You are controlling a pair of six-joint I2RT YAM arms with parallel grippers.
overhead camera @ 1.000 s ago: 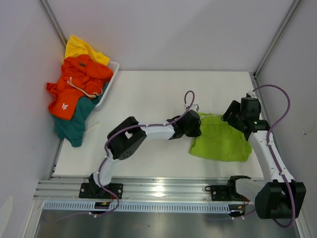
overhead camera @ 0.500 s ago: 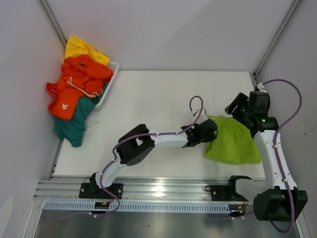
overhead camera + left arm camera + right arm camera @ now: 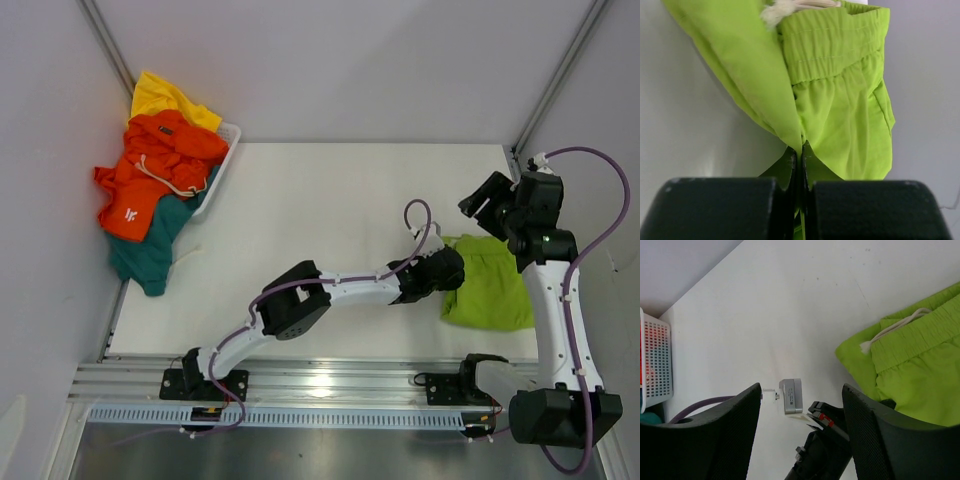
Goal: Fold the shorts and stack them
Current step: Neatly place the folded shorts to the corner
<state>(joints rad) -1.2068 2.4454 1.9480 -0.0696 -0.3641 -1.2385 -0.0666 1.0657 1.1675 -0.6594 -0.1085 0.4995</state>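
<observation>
White tabletop [image 3: 320, 190] lies under both grippers. The biggest heap of cloth sits well apart from them, far off to the left gripper's left at the table's far corner. There the orange shorts [image 3: 160, 160] lie on top, the yellow shorts [image 3: 165, 97] poke out behind, and the teal shorts [image 3: 145, 255] hang down onto the table. All three are draped over a white mesh basket [image 3: 228, 140], whose wall also shows at the far left edge of the right wrist view [image 3: 655, 365]. The lime green shorts [image 3: 492, 285] lie flat on the table directly ahead of the left gripper [image 3: 455, 272], which has reached across to the right arm's side. Its jaws are pressed together on a fold at the near edge of the cloth [image 3: 840, 100], and the elastic waistband lies at the end farthest from its fingers. The right gripper [image 3: 490, 200] hangs just past that waistband end, with its fingers spread wide and nothing between them. From its wrist camera the lime cloth [image 3: 920, 375] lies beside its right finger. A pale drawstring [image 3: 890, 330] rests on the waistband, and a small white logo [image 3: 131, 213] marks the orange shorts.
</observation>
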